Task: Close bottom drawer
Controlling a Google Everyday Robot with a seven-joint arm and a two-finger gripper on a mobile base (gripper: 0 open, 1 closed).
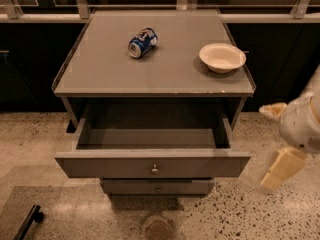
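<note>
A grey cabinet (155, 69) has a large drawer (150, 164) pulled far out and empty, with a small round knob (154, 169) on its front. Below it a lower drawer front (157, 186) shows, sticking out only a little, with its own knob. My gripper (278, 140) hangs at the right edge of the view, to the right of the open drawer's front corner and apart from it. Its two cream fingers (283, 168) are spread apart and hold nothing.
A blue soda can (142, 42) lies on its side on the cabinet top. A white bowl (222, 57) stands near the top's right edge. A dark handle-like object (27, 223) lies on the speckled floor at the lower left. A railing runs behind the cabinet.
</note>
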